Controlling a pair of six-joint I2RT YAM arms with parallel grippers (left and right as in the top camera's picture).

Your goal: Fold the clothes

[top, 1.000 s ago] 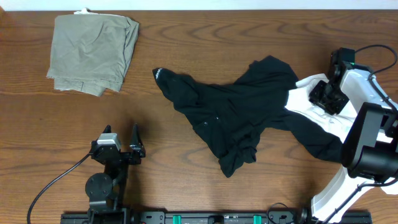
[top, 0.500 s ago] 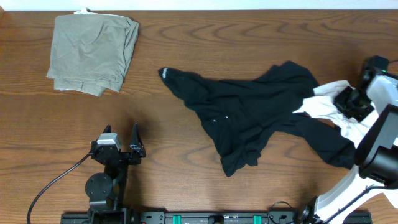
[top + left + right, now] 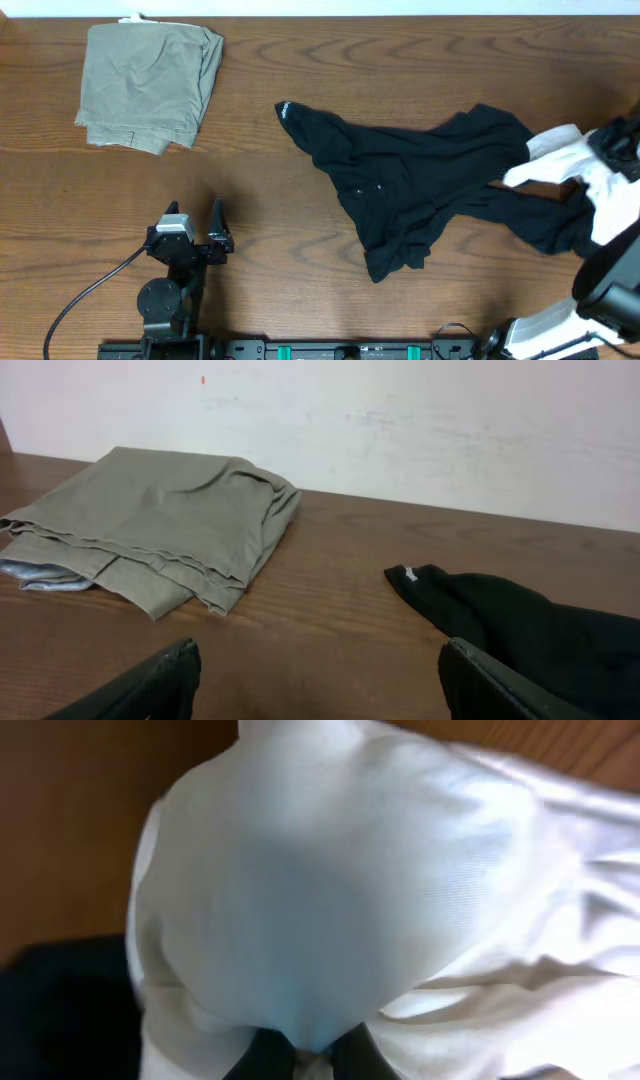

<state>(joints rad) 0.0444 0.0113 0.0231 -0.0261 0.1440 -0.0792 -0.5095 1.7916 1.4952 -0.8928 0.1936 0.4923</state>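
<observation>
Your right gripper is pinched tight on the white panel at the right edge of the table. Probably a bunched fold, since cloth smothers the view. Your left gripper is spread and idle. The black garment sprawls right of centre and looks light, limp, likely slippery. Take hems or corners, not the middle.

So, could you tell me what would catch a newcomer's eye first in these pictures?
The crumpled black garment sprawled across the middle of the table, its white panel pinched in the shut right gripper at the right edge. Next, the folded olive-khaki garment lying in the far left corner, and the open left gripper empty near the front left.
</observation>
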